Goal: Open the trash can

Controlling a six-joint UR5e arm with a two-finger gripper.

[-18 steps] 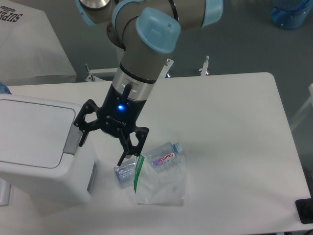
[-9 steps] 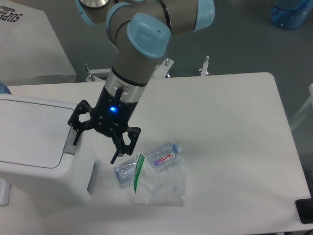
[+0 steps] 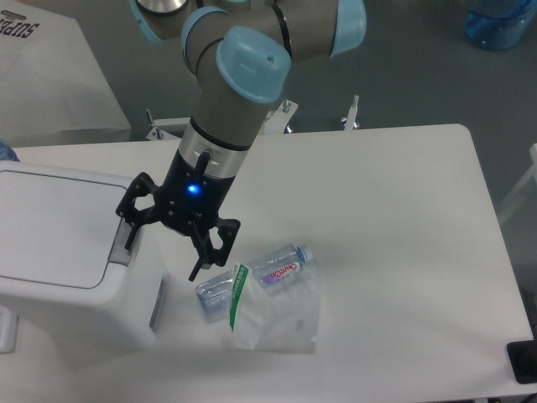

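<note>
A boxy white plastic trash can (image 3: 67,252) with rounded corners is seen at the left end of the white bench (image 3: 394,218), its flat lid shut and facing up, the grey tab (image 3: 120,245) on its right rim. The black two-finger hand (image 3: 161,245) is spread open right over that rim, one finger by the tab, nothing gripped. Just beside it a crinkly clear plastic bag (image 3: 273,306) with bottles (image 3: 281,267) is lying flat.
</note>
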